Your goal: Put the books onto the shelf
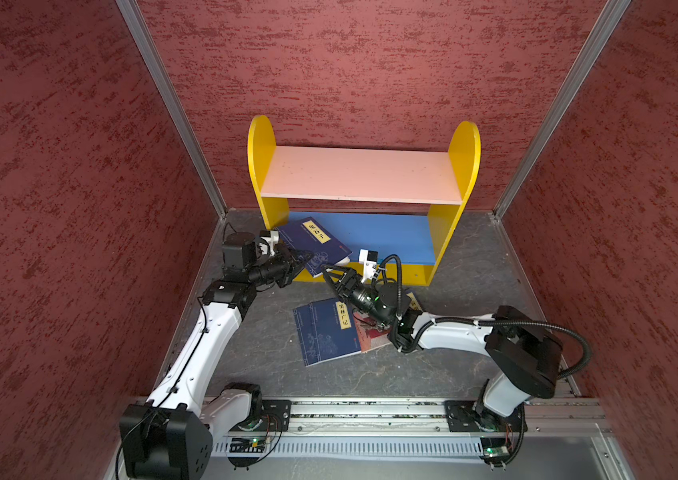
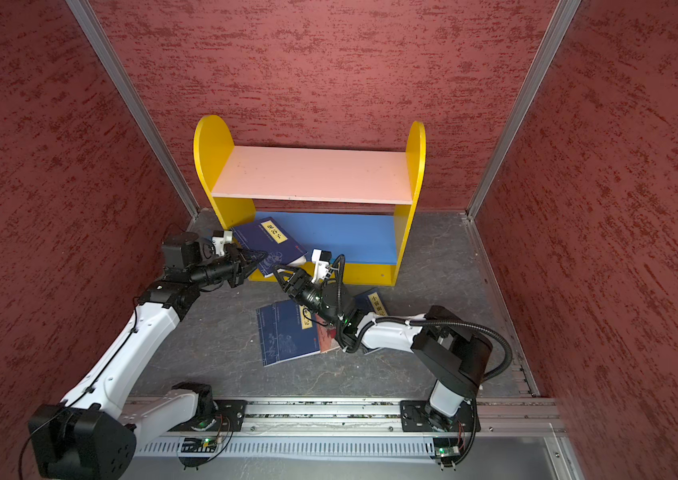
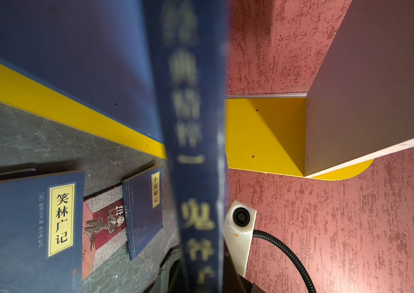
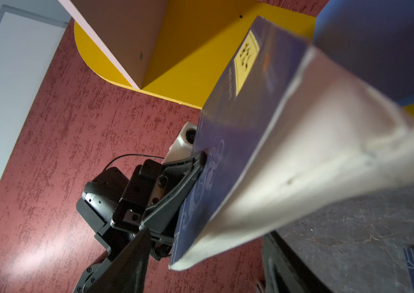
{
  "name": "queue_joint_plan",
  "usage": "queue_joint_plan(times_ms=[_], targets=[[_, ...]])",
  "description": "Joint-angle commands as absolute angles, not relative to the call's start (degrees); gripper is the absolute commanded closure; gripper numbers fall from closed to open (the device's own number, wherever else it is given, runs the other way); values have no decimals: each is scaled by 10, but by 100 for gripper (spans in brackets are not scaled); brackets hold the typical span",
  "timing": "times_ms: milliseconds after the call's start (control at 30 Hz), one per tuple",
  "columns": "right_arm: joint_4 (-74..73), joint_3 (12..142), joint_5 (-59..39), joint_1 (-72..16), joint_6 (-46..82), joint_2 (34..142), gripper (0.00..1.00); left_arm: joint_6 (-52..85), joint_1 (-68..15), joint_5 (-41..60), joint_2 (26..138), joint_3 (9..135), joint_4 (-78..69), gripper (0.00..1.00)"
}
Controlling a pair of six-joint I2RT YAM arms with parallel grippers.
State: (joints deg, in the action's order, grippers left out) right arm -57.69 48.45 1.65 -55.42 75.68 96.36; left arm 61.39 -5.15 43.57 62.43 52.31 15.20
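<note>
Tilted across the front-left edge of the blue lower board [image 1: 391, 239] of the yellow-sided wooden shelf [image 1: 460, 166], the navy blue yellow-labelled paperback [image 1: 318, 243] points its long axis inward, left gripper [image 1: 307, 255] clenched on its spine edge, jaws of the right gripper [image 1: 329, 277] parted astride its page-side corner.

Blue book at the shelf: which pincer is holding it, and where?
The left pincer is shut on the spine edge of the navy book. The right pincer stands open around its page edge, not gripping.

Robot lab test booth: red panel walls [image 1: 370, 62], aluminium rail [image 1: 370, 409]
</note>
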Motion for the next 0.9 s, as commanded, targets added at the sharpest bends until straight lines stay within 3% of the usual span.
queue_joint_plan(times_ms=[0,167,367,433,500,533,667,867], targets=[[-629,494,25,-548,770,979,44,620,-52,449,611,516,120,100],[-651,484,28,-543,777,987,66,622,-53,451,607,510,121,100],[-660,470,28,-537,780,984,78,622,-54,450,600,500,121,100],[-661,470,24,-535,781,984,77,622,-55,450,597,496,121,100],[-661,475,15,-533,781,987,60,623,-57,449,594,492,121,100],[-659,477,13,-532,781,988,58,624,-58,449,593,490,120,100],[-661,485,13,-531,782,996,58,625,-64,449,590,483,116,100],[-670,491,9,-527,786,1009,68,625,-67,449,585,479,115,100]])
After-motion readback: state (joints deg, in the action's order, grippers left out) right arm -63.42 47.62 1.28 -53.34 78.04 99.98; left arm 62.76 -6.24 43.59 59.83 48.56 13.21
